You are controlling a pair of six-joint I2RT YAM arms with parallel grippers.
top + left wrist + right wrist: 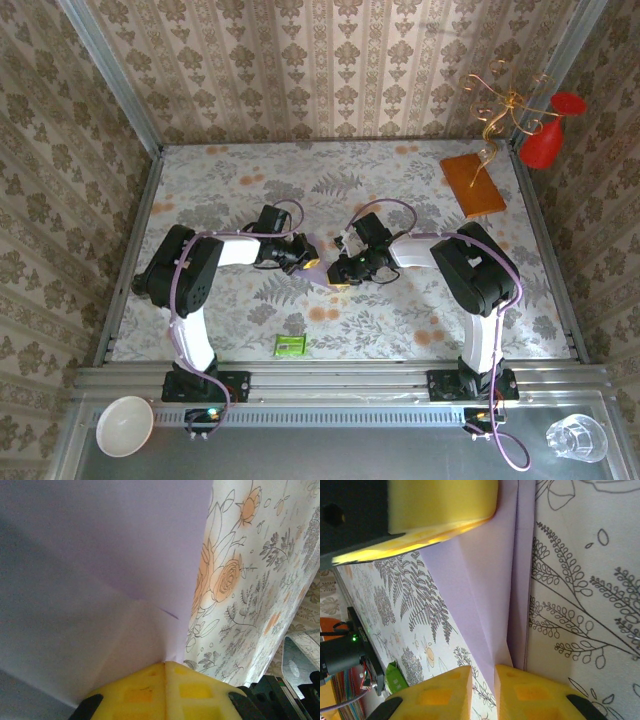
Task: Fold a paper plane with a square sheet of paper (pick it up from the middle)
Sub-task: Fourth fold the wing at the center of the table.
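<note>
The sheet of paper, thin, matte and pale lavender, is lying at the centre of the surface, between the two claws. It is showing sharp straight creases. In the left wrist view several fold lines are meeting near its middle, and in the right wrist view a long raised ridge is running lengthwise beside a flat flap.

The left claw is reaching in from the sheet's 9 o'clock. Its blocky yellow foam pads are pressing flat together, closed, with the paper's edge ending right at their tips.

The right claw is coming in from 3 o'clock. Its foam pads are standing a narrow slit apart, with the folded corner ending at that slit, and I cannot tell whether they are pinching it.

The surface is carrying a smooth cloth printed with ferns and orange roses. A small green packet is lying at the sheet's 6 o'clock, and a flat orange-brown rectangular board is sitting at 2 o'clock, well apart.
</note>
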